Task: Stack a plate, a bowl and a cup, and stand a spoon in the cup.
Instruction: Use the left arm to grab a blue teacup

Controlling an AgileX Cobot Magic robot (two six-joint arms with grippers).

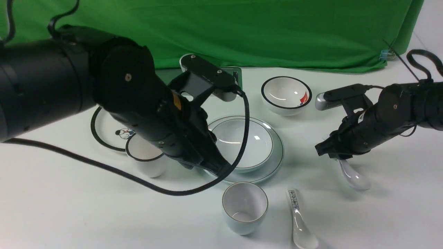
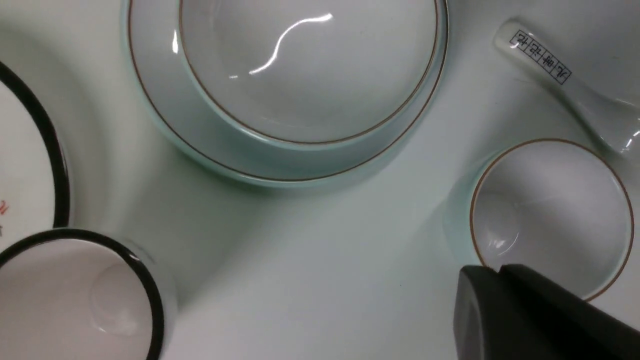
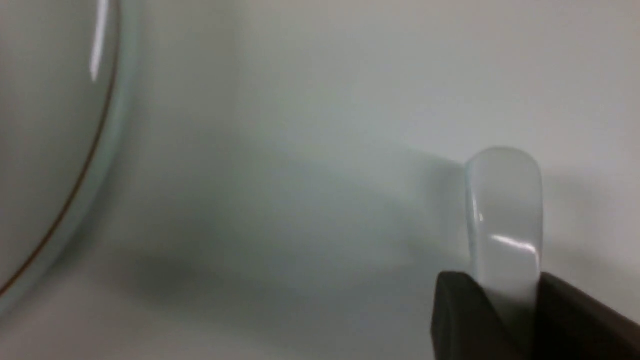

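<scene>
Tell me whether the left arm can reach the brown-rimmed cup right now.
Probably yes: the left gripper hangs close by the cup and nothing stands between them, though its jaws are shut.

Looks like a robotics lab or test studio: green cloth backdrop (image 1: 277, 31) clipped across the top, plain white surface (image 1: 69, 214) below, cabled black left arm (image 1: 131, 100) and right arm (image 1: 384, 121) at the sides.

**Two of every kind**

Two plates: plain plate (image 1: 276, 157) and cartoon plate (image 1: 107, 131). Two bowls: plain bowl (image 1: 242, 141) and red-marked bowl (image 1: 285, 93). Two cups: pale cup (image 1: 245, 207) and black-rimmed cup (image 1: 147, 162). Two spoons: plain spoon (image 1: 354, 178) and lettered spoon (image 1: 299, 221) (eight pieces altogether).
</scene>
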